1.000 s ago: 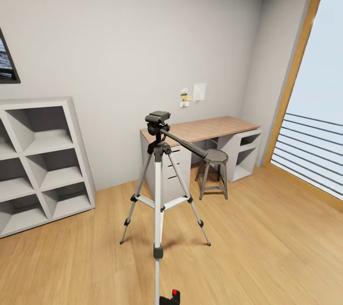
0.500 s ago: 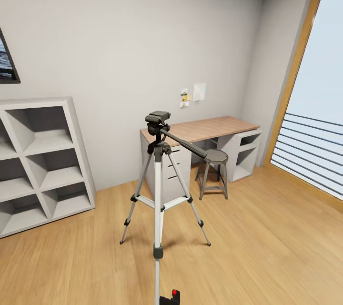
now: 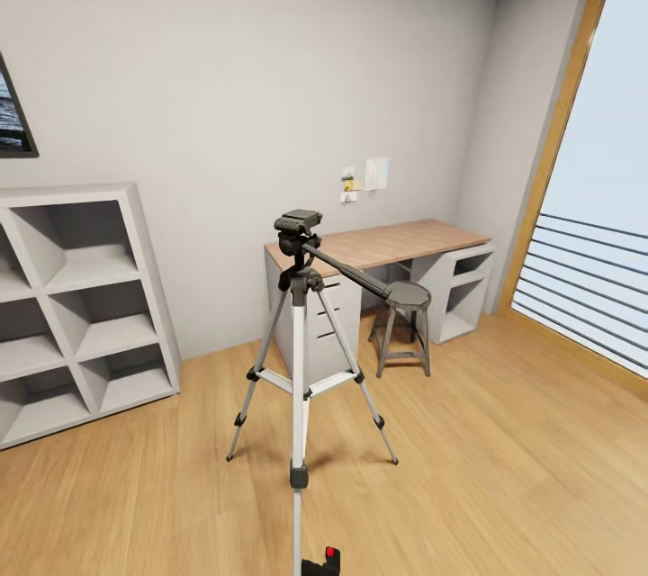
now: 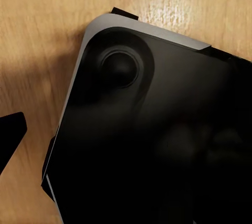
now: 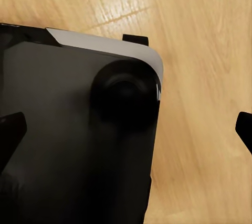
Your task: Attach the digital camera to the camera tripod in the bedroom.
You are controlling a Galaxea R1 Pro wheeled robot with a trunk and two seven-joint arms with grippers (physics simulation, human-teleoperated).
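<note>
The camera tripod [image 3: 300, 324] stands on the wood floor in the middle of the head view, silver legs spread. Its dark head [image 3: 298, 222] is bare and the black pan handle [image 3: 351, 274] slants down to the right. The digital camera [image 3: 322, 564], black with a red dot, peeks in at the bottom edge beside the tripod's near leg, its lower part cut off. In the wrist views my left gripper [image 4: 126, 135] and right gripper [image 5: 126, 129] hang open over my dark, silver-edged base and the floor, holding nothing. One black fingertip [image 4: 10, 135] shows at the left wrist view's edge.
Behind the tripod, a wood-topped white desk [image 3: 387, 243] stands against the wall with a grey stool [image 3: 404, 297] in front. A white cube shelf [image 3: 72, 306] is at the left. A tall wood-framed window [image 3: 594, 198] fills the right side. Open floor surrounds the tripod.
</note>
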